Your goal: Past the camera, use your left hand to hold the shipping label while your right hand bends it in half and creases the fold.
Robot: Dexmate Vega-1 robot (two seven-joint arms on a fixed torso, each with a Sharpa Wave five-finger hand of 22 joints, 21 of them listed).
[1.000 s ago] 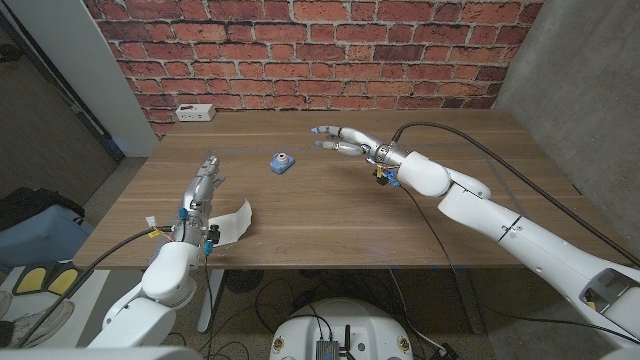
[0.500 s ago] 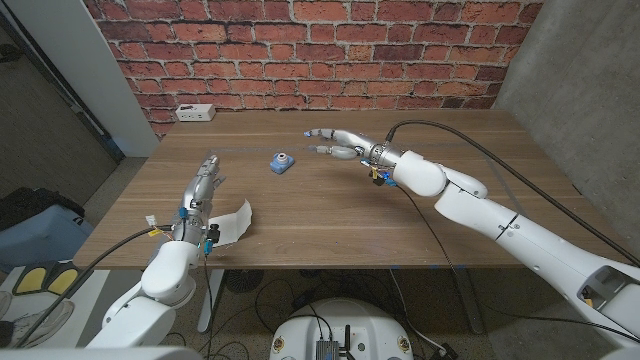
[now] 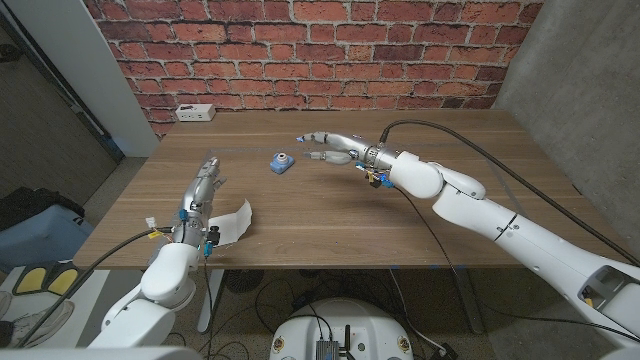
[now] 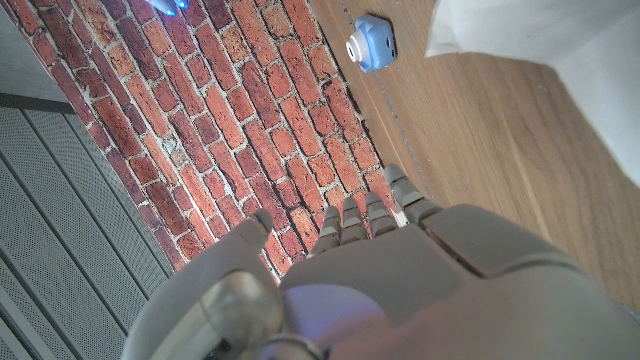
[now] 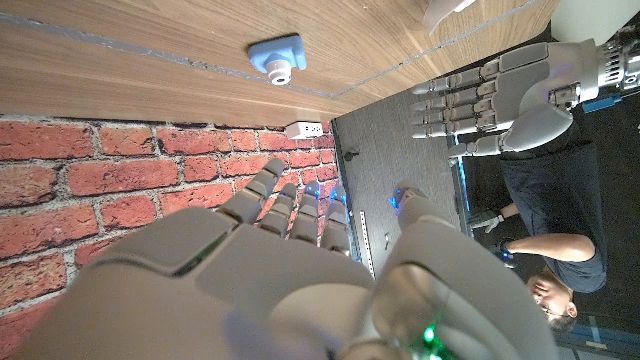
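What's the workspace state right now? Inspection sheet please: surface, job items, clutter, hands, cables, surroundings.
Surface: wooden table, bare wood across the middle.
Job's things: white shipping label near the front left edge, one side curled up, unfolded; small blue camera further back, centre-left.
Clutter: white power strip at the back left corner.
Hands: left hand open beside the label, not touching it; right hand open, in the air just right of the camera, holding nothing.
Cables: black cable along the right arm; more hang under the table's front edge.
Surroundings: brick wall behind; a person in the right wrist view.
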